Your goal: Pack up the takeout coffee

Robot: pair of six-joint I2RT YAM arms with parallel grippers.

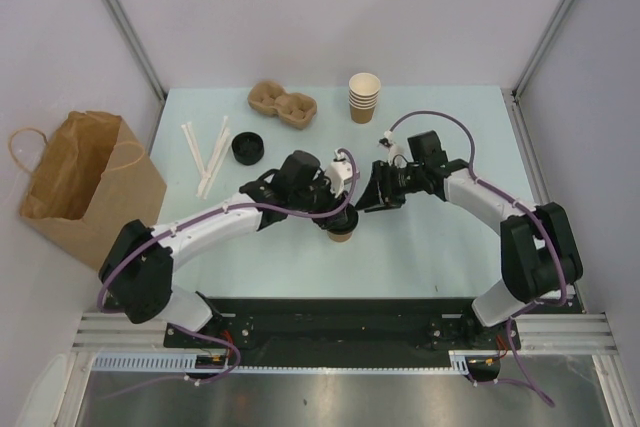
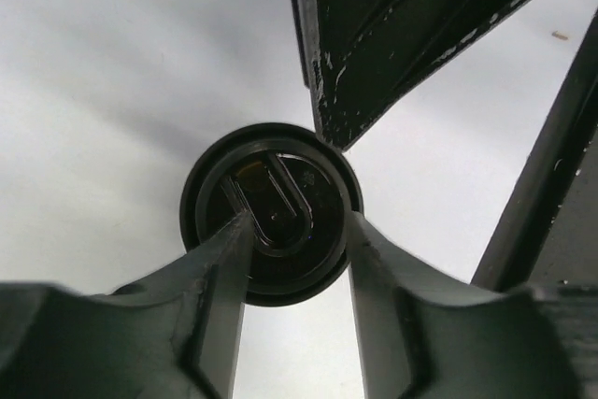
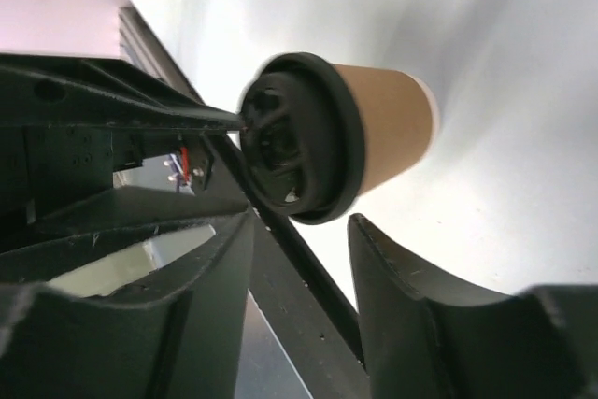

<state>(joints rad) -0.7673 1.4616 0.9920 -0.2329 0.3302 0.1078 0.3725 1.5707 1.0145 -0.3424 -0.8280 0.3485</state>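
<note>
coffee cup (image 1: 341, 234) mid-table, open room in front | left gripper (image 1: 340, 219) open above its lid | right gripper (image 1: 372, 194) spread, just beside | loose lid (image 1: 247, 148) well apart

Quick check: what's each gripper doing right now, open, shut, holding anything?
Left gripper: open over the takeout coffee, holding nothing, fingers just above its lid.
Right gripper: open, holding nothing, beside the cup.

Both arms reach inward to mid-table, left gripper (image 2: 299, 231) parted, right gripper (image 3: 299, 231) parted
</note>
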